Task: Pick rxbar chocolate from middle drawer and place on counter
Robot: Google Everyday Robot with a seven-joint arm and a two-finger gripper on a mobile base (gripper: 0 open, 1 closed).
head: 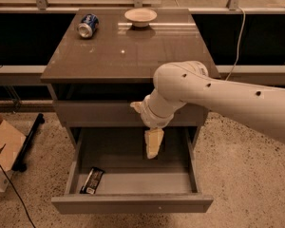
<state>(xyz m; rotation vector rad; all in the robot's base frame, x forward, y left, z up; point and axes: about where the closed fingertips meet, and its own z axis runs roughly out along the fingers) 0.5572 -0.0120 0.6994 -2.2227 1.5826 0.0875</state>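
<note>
Camera view looks down from the front on a grey cabinet with the middle drawer (133, 204) pulled fully open toward the viewer. Its plain grey front is the nearest part, and the shallow box behind it is open from above. The rxbar chocolate (92, 180) lies flat on the drawer floor in the near corner on the left side of the view, close to the side wall and the front panel. It is a little turned, with its pale label end pointing to the front.

The white arm (218, 99) comes in from the right side of the view and crosses before the closed drawer front (95, 113) above. The cream end effector (153, 146) hangs from the wrist and points down into the open drawer, over the middle back part of the drawer floor. It is well apart from the rxbar chocolate, which lies more to the left and nearer to the front. Whether the end effector is released or clenched, I cannot tell from this angle.

On top, the glossy grey-brown bench (133, 56) carries a blue soda can (87, 25) lying on its side at the far left corner, and a pale bowl (140, 17) standing at the far edge near the middle; the two are apart from each other. A cardboard box (2, 146) stands on the speckled floor (247, 184) at the left edge of the view
</note>
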